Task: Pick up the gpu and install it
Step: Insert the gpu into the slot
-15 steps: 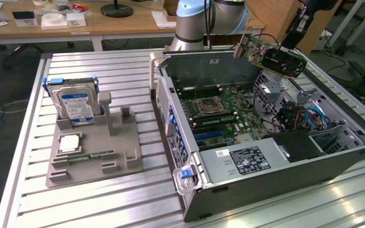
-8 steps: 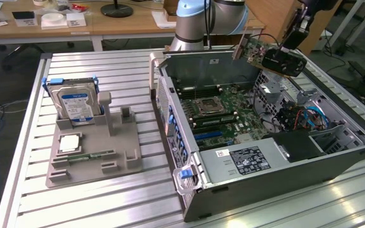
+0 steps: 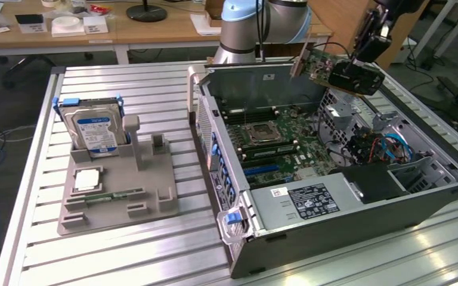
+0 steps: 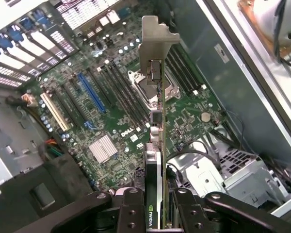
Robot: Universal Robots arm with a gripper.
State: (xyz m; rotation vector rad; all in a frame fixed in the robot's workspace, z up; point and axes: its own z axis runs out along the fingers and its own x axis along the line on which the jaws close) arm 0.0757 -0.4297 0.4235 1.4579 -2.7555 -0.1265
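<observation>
The gpu [image 3: 324, 64] hangs in the air over the far right corner of the open computer case [image 3: 237, 179], tilted, with its metal end bracket toward the exterior view's left. My gripper [image 3: 358, 64] reaches down from above and is shut on it. In the wrist view the gpu [image 4: 157, 145] shows edge-on between my fingers [image 4: 131, 213], with its bracket [image 4: 155, 39] pointing away from the camera. My gripper [image 4: 157, 201] holds it well above the motherboard [image 4: 111, 107]. A blue expansion slot [image 4: 90, 92] lies on the board, off to one side of the card.
A grey fixture tray [image 3: 114, 190] at the exterior view's left holds a blue-labelled hard drive [image 3: 93, 128] upright and a small green memory stick [image 3: 114, 195]. The case contains a power supply [image 3: 309, 199] and blue cables [image 3: 392, 146]. The arm's base [image 3: 253, 30] stands behind the case.
</observation>
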